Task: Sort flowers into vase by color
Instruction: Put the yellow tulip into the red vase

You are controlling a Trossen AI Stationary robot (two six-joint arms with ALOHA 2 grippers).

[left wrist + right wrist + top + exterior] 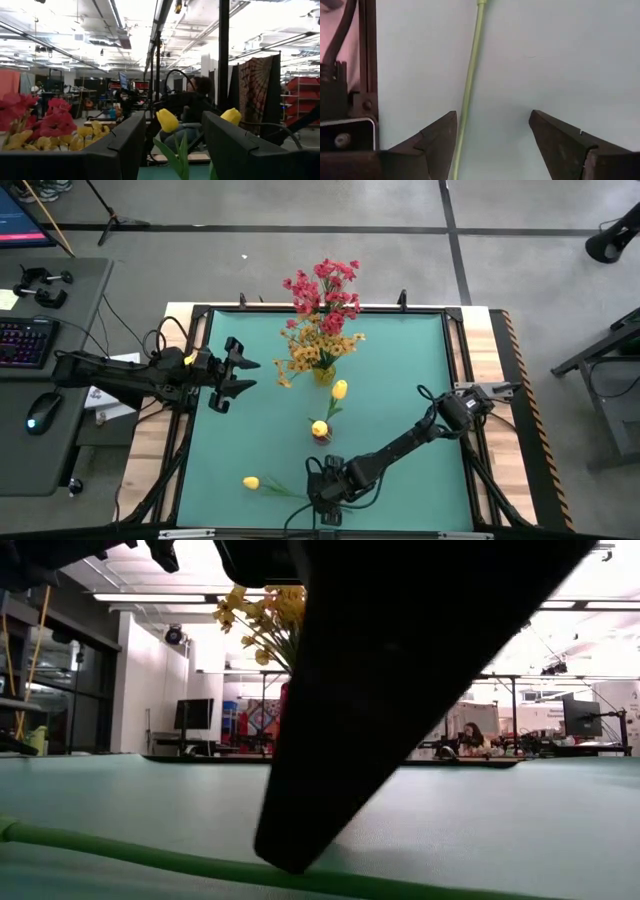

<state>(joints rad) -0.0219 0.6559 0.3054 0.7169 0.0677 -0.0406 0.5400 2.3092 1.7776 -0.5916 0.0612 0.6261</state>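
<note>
A yellow tulip point(251, 482) lies flat on the green mat near the front edge, its green stem point(285, 492) running toward my right gripper point(325, 505). That gripper is open and points down. Its fingers straddle the stem point(468, 85), which passes close beside one finger point(440, 142). At the mat's far middle, a vase point(323, 376) holds pink-red point(325, 290) and orange-yellow blossoms point(310, 350). A small dark vase point(321, 436) holds two yellow tulips point(340, 389). My left gripper point(243, 374) hovers open at the left, raised, facing the tulips point(167, 120). My right gripper has the lying tulip's stem between its open fingers, near the stem's free end. In the low view, one finger's tip point(290, 855) reaches down to the stem point(150, 855). I cannot tell whether it touches the stem.
The table's dark frame point(367, 75) and near edge lie close beside my right gripper. A desk with a keyboard point(25, 340) and a mouse point(42, 412) stands left of the table. People sit in the room beyond point(468, 737). Open mat spreads on the right point(410, 370).
</note>
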